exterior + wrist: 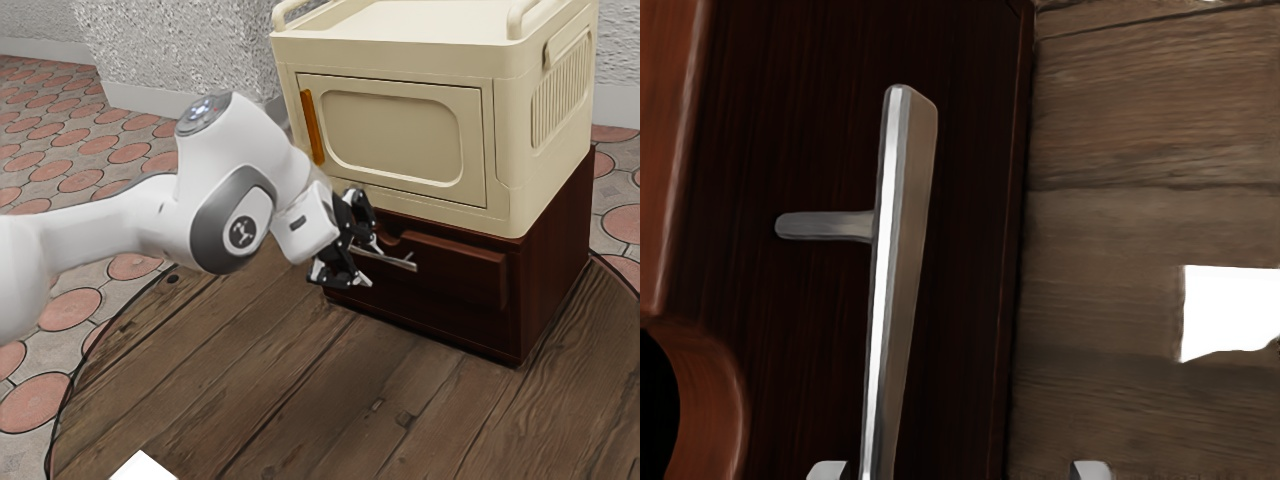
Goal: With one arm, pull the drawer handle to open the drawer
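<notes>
Firstly, in the exterior view: hand, spread wide, gripping nothing. Silver drawer handle, close by at three o'clock. Dark drawer unit, behind; lower corner toward four. Bench, open planks from six to eight, curved edge beyond. Cream cabinet, atop unit, toward one.

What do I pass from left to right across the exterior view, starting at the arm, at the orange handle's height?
Robot arm, orange handle, cream door's rounded panel, ribbed side vent.
</notes>
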